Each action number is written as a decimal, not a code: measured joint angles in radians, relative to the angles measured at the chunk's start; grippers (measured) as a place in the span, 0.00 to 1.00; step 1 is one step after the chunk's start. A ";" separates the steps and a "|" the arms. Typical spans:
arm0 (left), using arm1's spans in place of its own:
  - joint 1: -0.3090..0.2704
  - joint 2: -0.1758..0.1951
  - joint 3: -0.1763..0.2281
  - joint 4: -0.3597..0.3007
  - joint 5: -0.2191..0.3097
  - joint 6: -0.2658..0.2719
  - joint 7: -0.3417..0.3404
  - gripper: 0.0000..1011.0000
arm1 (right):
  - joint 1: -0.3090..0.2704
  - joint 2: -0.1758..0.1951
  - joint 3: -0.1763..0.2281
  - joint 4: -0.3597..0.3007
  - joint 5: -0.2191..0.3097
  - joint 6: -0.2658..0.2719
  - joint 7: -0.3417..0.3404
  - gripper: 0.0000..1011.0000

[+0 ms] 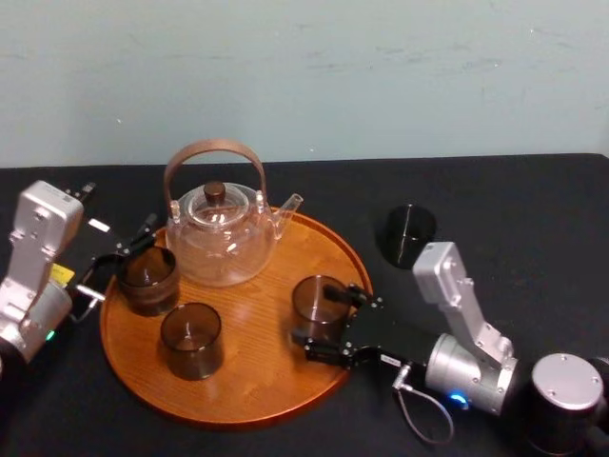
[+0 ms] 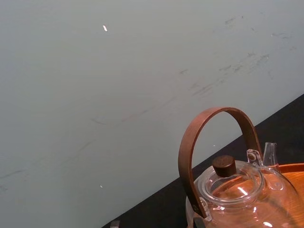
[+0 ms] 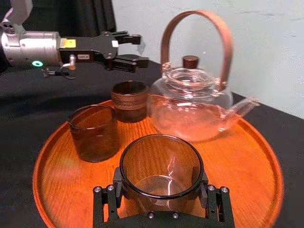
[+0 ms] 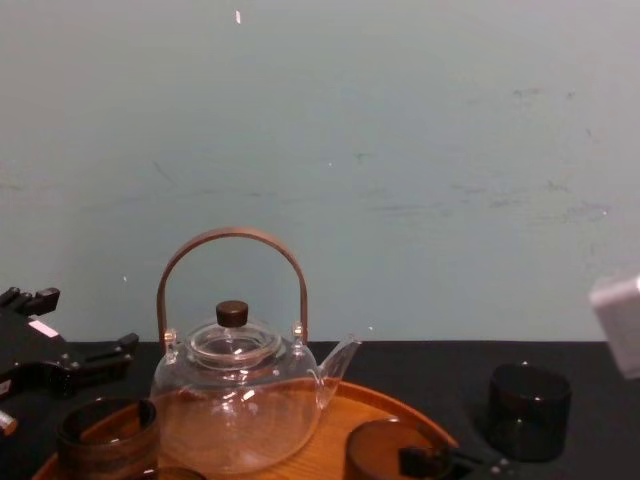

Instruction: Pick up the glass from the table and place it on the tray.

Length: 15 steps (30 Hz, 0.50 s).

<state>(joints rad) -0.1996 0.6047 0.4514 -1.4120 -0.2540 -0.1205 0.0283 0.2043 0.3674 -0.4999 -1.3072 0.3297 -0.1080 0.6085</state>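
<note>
A brown-tinted glass (image 1: 316,300) is held just above the round wooden tray (image 1: 266,381), near its right rim. My right gripper (image 1: 322,322) reaches in from the right, shut on the glass, one finger on each side. The right wrist view shows the glass (image 3: 161,166) between the black fingers (image 3: 110,202), its base above the tray (image 3: 247,161). At the tray's left edge my left gripper (image 1: 124,249) hangs open, just behind a wood-banded glass (image 1: 147,278). A dark glass (image 1: 406,233) stands on the black table (image 1: 514,209), to the right of the tray.
A clear glass teapot (image 1: 221,238) with a curved wooden handle stands at the back of the tray. Another tinted glass (image 1: 190,338) sits at the tray's front left. A pale wall rises behind the table.
</note>
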 joint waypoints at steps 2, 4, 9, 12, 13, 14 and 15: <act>0.000 0.000 0.000 0.000 0.000 0.000 0.000 0.99 | 0.009 -0.007 -0.010 0.011 -0.002 -0.002 0.004 0.90; 0.000 0.000 0.000 0.000 0.000 0.000 0.000 0.99 | 0.023 -0.019 -0.025 0.028 -0.004 -0.005 0.009 0.90; 0.000 0.000 0.000 0.000 0.000 0.000 0.000 0.99 | 0.048 -0.039 -0.055 0.054 -0.010 -0.010 0.023 0.90; 0.000 0.000 0.000 0.000 0.000 0.000 0.000 0.99 | 0.061 -0.050 -0.073 0.068 -0.015 -0.013 0.030 0.90; 0.000 0.000 0.000 0.000 0.000 0.000 0.000 0.99 | 0.067 -0.055 -0.079 0.074 -0.016 -0.014 0.032 0.90; 0.000 0.000 0.000 0.000 0.000 0.000 0.000 0.99 | 0.070 -0.057 -0.083 0.078 -0.018 -0.015 0.034 0.90; 0.000 0.000 0.000 0.000 0.000 0.000 0.000 0.99 | 0.072 -0.059 -0.086 0.080 -0.018 -0.015 0.034 0.90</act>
<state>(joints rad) -0.1995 0.6047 0.4514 -1.4120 -0.2539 -0.1205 0.0283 0.2768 0.3081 -0.5858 -1.2268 0.3113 -0.1231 0.6430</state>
